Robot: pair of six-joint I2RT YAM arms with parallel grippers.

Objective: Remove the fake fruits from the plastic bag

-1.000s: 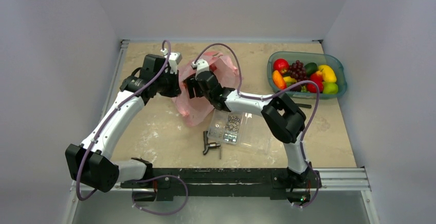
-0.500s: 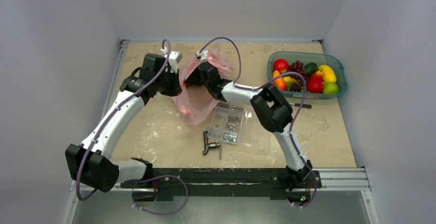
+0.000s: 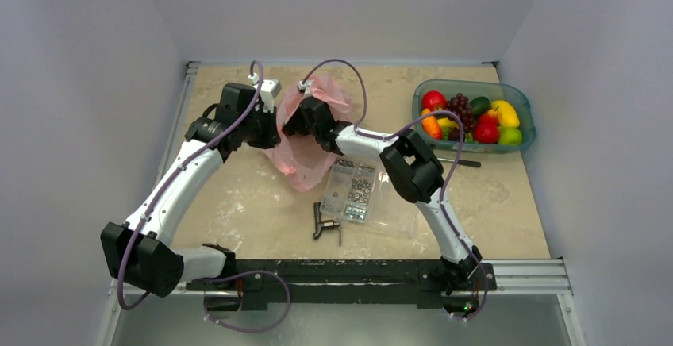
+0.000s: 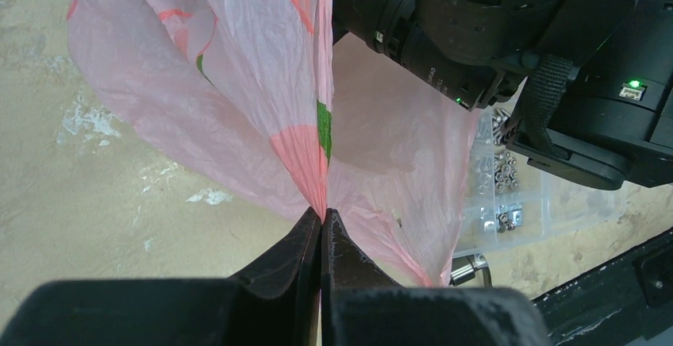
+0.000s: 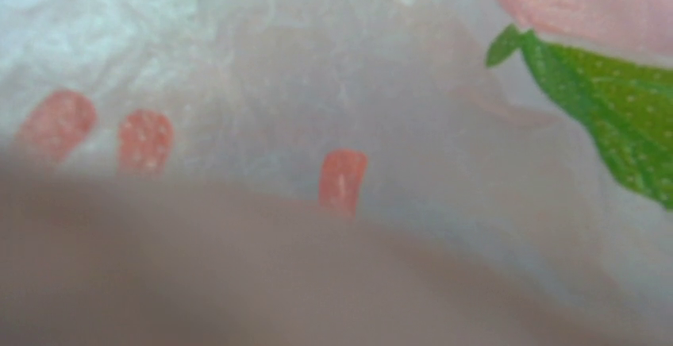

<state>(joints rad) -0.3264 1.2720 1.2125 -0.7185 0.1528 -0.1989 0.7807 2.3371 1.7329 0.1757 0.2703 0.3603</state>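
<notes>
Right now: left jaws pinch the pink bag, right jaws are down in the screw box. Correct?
No. Right jaws are inside the pink bag, not the screw box; top external view shows it. Left jaws do pinch the bag.

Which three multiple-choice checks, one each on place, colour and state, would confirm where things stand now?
1. The teal bin of fake fruits sits: A) far right; B) near left; C) between the arm bases.
2. The leaf print on the plastic bag is: A) blue; B) green; C) black.
3. The left gripper is: A) open above the bag; B) gripping an apple; C) shut on the bag.
Answers: A, the top view shows it far right; B, green shows in both wrist views; C, its fingers pinch the pink film.
</notes>
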